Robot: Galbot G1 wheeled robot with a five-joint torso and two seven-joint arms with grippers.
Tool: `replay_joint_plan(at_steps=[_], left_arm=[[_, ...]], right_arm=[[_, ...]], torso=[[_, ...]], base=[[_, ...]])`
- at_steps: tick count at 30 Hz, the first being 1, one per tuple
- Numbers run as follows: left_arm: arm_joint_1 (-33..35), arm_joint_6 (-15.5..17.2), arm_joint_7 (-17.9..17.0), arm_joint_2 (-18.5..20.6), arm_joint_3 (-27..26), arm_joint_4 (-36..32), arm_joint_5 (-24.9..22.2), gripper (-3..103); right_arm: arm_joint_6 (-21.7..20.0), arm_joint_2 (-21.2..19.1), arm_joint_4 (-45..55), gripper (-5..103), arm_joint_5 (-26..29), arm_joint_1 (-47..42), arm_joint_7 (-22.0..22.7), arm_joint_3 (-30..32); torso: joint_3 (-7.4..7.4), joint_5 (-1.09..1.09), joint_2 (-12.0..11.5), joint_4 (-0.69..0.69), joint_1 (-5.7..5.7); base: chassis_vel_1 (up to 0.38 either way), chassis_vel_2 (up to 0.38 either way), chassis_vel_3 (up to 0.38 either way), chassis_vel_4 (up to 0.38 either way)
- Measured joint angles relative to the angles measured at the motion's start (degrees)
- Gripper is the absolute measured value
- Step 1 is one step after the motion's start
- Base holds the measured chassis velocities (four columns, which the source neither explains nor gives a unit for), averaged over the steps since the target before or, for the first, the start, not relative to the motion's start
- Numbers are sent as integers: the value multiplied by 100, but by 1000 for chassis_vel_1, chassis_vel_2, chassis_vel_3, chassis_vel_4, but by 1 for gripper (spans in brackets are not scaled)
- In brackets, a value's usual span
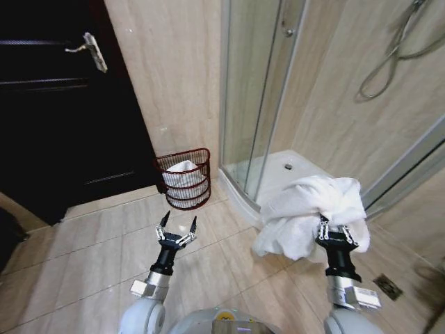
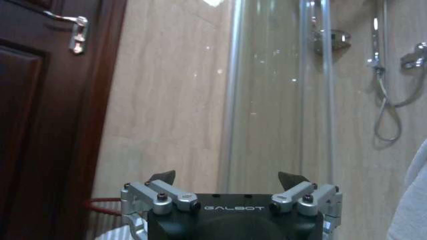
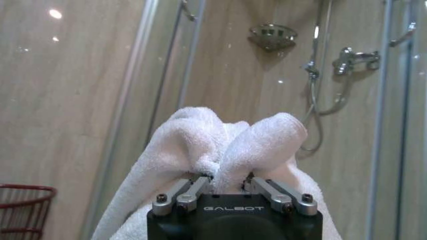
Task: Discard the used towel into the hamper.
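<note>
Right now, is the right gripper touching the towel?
Touching. The right wrist view shows the right gripper shut on a fold of the white towel; the head view shows the towel bunched over it.

Hamper (image 1: 185, 178) sits on the floor (image 1: 83, 257) against the wall, between the door (image 1: 62, 104) on the left and the shower enclosure (image 1: 271, 104) on the right. Towel (image 1: 313, 212) hangs further right, in front of the shower.

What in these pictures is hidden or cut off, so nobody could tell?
- Hamper contents: something white inside, head view; too small to identify.
- Hamper base: cut off by the edge in the right wrist view.
- Right gripper fingertips: buried in the towel.
- Left gripper: open, holding nothing.
</note>
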Motion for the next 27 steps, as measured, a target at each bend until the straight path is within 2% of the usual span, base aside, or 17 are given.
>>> replay_joint_plan(at_steps=[10,19,27], left_arm=[[10,-96,7,15,-100,92,-65,100],[9,-204,5,16,-165,190,-113,100],[19,-245,-274,-47,-131,234,71,100]], right_arm=[[2,24,-41,19,-152,48,39,-183],[-13,24,-67,19,-269,95,81,-335],[-85,-48,-52,19,-171,210,129,-405]], torso=[[0,-1,0,1,0],[0,-2,0,1,0],[12,-1,15,3,1]], base=[[188,193,-63,-84],[182,173,10,16],[114,115,80,60]])
